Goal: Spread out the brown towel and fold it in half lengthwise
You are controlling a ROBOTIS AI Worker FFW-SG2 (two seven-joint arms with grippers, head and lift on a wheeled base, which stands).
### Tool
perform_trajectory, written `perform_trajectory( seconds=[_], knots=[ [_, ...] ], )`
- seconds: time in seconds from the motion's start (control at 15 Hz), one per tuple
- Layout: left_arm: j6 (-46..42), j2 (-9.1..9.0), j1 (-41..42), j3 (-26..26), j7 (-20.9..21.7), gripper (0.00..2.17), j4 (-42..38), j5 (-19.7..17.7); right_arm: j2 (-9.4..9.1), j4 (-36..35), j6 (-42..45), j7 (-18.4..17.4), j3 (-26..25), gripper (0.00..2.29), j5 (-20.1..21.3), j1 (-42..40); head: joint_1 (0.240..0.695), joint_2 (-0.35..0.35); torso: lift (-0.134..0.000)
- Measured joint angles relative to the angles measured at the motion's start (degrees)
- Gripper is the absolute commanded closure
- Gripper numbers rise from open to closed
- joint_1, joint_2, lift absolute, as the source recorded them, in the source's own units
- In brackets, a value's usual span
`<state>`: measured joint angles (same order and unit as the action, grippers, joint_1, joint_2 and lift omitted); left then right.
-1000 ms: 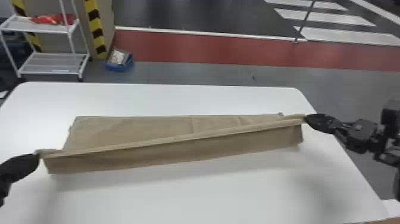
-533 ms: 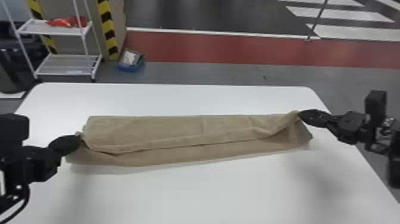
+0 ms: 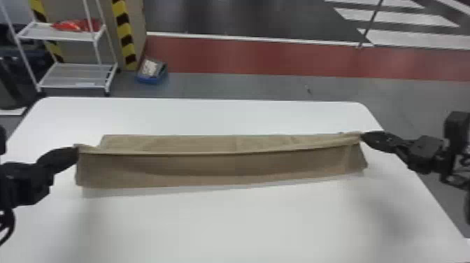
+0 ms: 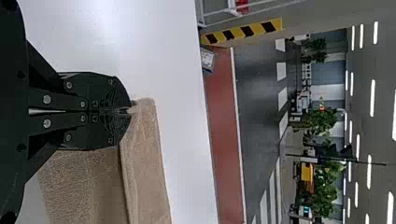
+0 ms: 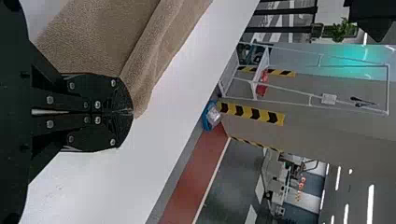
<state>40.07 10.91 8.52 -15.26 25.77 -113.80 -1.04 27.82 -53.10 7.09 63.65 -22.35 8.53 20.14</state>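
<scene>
1. Head view: We find the long brown cloth towel [image 3: 209, 166] laid across the middle of the smooth white table [image 3: 244, 227], its length running from 9 o'clock to 3 o'clock, with 12 o'clock at the table's far edge.
2. Head view: We hold the raised edge at both ends. The black two-fingered left gripper [image 3: 77, 153] is at the towel's 9 o'clock end; the black two-fingered right gripper [image 3: 361, 136] is at its 3 o'clock end. This wide spacing presumably keeps the edge taut, so that it folds as one line.
3. Head view: One panel drops from the held edge toward 6 o'clock; another layer lies behind it, toward 12 o'clock. We judge the lengthwise fold to be under way, with the held edge to be aligned and lowered next. A slight sag at mid-span could set a crease if tension is lost.
4. Left wrist view: The jaws are pressed together at the tips, pinching the towel's corner. We take this small grip as chosen to leave the rest free to drape.
5. Right wrist view: The jaws are likewise closed, nipping the opposite end at its margin. We should release both ends together, lest one drag the fold askew.
</scene>
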Motion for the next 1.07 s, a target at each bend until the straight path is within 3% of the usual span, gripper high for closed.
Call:
perform_trajectory(
  seconds=[0.33, 1.07],
  knots=[
    [3.0, 0.28, -0.1, -1.6, 0.2, 1.45, -3.1, -1.6, 1.13, -0.2, -1.0, 0.2, -1.9, 1.21, -2.0, -1.3, 0.695, -0.148, -0.125],
    [3.0, 0.88, -7.4, 3.6, -0.9, 1.45, 5.7, 1.6, 0.81, 1.0, -1.1, -1.9, 2.0, 1.21, -0.3, 1.6, 0.695, -0.137, -0.125]
  ],
)
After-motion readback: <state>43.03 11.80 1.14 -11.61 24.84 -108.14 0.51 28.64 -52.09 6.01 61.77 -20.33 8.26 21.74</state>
